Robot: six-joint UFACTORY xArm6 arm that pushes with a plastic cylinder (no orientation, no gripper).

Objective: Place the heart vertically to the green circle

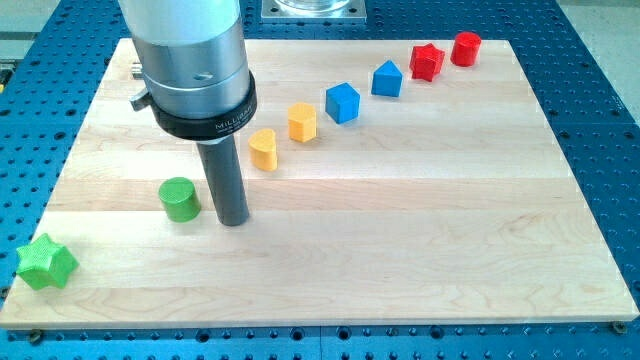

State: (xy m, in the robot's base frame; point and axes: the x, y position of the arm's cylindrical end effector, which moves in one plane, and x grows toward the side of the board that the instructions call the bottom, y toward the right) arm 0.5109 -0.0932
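Note:
The yellow heart (263,149) lies on the wooden board, left of the middle. The green circle (180,198) stands below and to the left of it. My tip (233,222) rests on the board just right of the green circle, with a small gap between them, and below and slightly left of the heart. The arm's grey body (190,60) rises above the rod and hides part of the board at the view's top left.
A green star (45,263) sits at the board's bottom left corner. A diagonal row runs up to the right from the heart: a yellow hexagon (302,122), a blue cube (342,102), a blue house-shaped block (387,79), a red star (427,62), a red cylinder (465,48).

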